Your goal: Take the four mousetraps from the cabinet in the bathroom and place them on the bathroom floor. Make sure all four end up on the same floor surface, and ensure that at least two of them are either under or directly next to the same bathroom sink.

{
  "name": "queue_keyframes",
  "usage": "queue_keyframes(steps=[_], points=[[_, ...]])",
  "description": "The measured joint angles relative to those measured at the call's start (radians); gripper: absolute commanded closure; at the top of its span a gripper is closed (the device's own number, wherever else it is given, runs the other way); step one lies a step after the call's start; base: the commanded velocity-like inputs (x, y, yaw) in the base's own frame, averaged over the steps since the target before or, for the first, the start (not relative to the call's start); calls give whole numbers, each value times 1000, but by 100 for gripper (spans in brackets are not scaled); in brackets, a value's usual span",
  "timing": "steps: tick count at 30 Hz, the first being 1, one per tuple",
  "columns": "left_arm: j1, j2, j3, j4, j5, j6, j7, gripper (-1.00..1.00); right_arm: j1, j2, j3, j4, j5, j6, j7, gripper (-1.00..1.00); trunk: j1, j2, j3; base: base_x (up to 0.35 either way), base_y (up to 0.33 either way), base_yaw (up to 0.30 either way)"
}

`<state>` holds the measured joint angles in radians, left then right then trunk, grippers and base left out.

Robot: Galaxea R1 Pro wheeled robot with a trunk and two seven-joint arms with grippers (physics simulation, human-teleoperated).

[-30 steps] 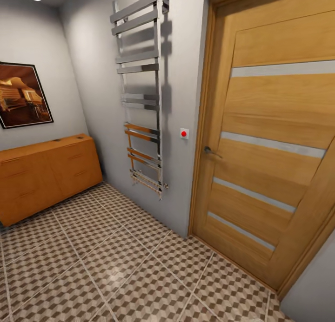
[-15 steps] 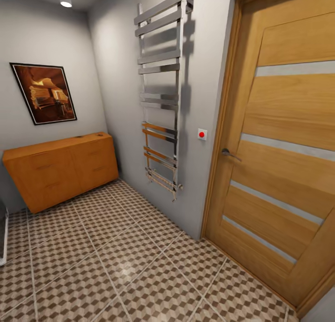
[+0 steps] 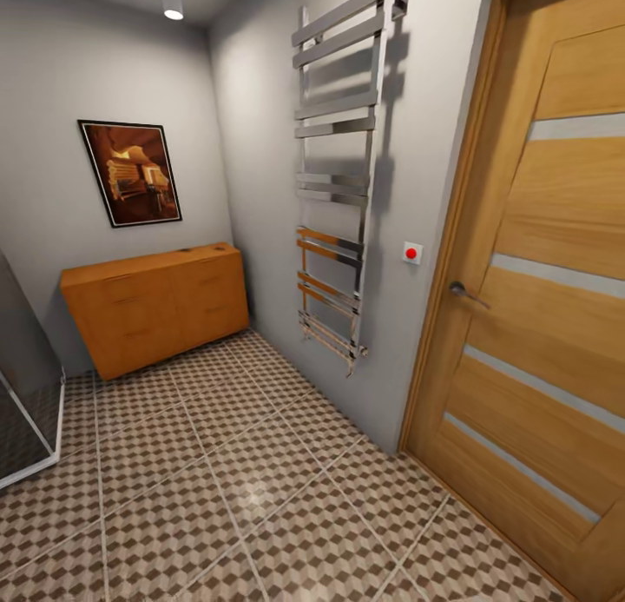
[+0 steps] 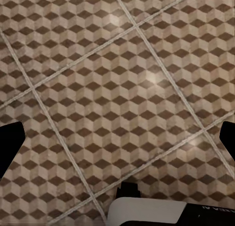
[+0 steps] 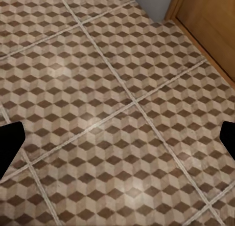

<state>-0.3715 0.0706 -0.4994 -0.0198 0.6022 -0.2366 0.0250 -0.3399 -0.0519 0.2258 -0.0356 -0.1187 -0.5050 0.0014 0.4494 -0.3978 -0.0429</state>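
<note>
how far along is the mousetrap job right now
Nothing looks done yet: no trap lies on the visible bathroom floor. The cabinet stands against the far wall with its drawer fronts closed. Both wrist views show bare tile between the dark fingers and, spread wide with nothing between them. Left to do: reach the cabinet and move all four traps to the floor, two by the sink.
</note>
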Motion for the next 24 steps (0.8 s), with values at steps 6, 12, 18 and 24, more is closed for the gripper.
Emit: queue_keyframes(steps=[6, 12, 18, 24], points=[[1, 0, 0, 0, 0, 0, 0, -100, 0, 0, 0, 0, 0, 0, 0, -100, 0, 0, -2, 0, 0, 214], [0, 0, 0, 0, 0, 0, 0, -100, 0, 0, 0, 0, 0, 0, 0, -100, 0, 0, -6, 0, 0, 161], [0, 0, 0, 0, 0, 1, 0, -100, 0, 0, 0, 0, 0, 0, 0, -100, 0, 0, -9, 0, 0, 154], [0, 0, 0, 0, 0, 1, 0, -100, 0, 0, 0, 0, 0, -1, 0, -100, 0, 0, -13, 0, 0, 209]])
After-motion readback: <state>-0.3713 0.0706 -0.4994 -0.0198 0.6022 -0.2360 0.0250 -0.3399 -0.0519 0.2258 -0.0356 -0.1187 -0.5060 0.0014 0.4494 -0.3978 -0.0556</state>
